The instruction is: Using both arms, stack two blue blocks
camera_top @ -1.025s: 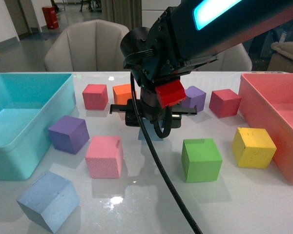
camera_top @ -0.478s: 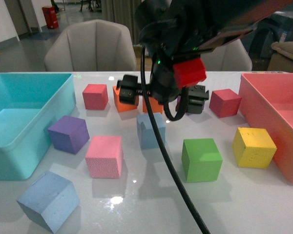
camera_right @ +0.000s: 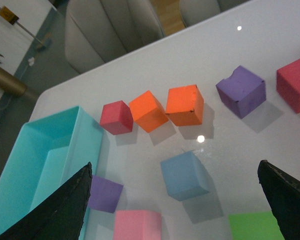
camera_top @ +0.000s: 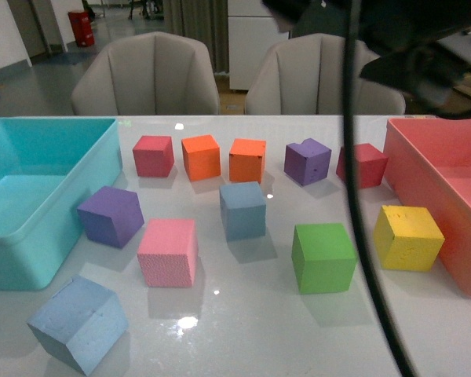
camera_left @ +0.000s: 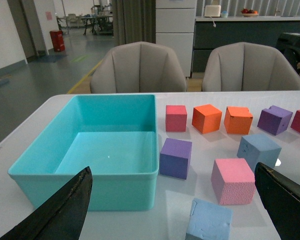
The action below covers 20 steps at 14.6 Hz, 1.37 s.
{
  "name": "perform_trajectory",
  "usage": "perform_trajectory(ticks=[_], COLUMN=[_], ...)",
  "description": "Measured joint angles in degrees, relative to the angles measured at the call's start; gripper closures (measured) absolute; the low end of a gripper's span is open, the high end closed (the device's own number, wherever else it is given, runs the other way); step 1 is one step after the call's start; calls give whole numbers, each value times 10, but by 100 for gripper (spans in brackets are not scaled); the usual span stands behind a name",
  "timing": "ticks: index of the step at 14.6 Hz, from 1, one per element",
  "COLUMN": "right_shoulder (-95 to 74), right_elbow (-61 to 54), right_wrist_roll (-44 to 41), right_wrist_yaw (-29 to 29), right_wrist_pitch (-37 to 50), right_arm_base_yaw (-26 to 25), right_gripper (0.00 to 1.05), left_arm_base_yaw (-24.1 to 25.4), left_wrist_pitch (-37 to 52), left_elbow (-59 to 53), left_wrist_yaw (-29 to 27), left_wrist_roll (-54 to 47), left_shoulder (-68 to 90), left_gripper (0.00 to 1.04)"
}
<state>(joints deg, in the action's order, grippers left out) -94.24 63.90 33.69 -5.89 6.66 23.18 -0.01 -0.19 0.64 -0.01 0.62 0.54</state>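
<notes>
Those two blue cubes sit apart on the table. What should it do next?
Probably lower the open left fingers over the near blue block: neither block is held, and it could then go onto the middle blue block.

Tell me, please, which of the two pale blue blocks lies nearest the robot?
The near-left blue block, by the turquoise bin; the other blue block stands mid-table.

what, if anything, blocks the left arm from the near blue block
Probably nothing, so likely yes: the near blue block lies close ahead of the open left gripper, apart from the pink block and turquoise bin.
</notes>
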Motion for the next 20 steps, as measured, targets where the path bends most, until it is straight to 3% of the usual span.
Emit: perform_trajectory(ticks=[6, 7, 8, 11, 14, 20], right_shoulder=[323, 377, 451, 616, 668, 751], right_elbow=[-265, -315, -370, -495, -544, -600], right_wrist_roll=[-51, -96, -184, -309, -332, -333], right_wrist_yaw=[-20, -67, -78, 46, 59, 59], right_wrist_pitch=[11, 110, 154, 108, 114, 82], right_arm_base_yaw=[-20, -38, -76, -226, -232, -232], right_gripper=[6, 14, 27, 66, 103, 103], left_arm_base_yaw=[0, 0, 0, 0, 0, 0], left_wrist_pitch=[0, 0, 0, 0, 0, 0], left_elbow=[0, 0, 0, 0, 0, 0], left_wrist_yaw=[0, 0, 0, 0, 0, 0], left_wrist_roll=[0, 0, 0, 0, 0, 0], left_shoulder=[0, 0, 0, 0, 0, 0], left_gripper=[7, 7, 7, 7, 7, 7])
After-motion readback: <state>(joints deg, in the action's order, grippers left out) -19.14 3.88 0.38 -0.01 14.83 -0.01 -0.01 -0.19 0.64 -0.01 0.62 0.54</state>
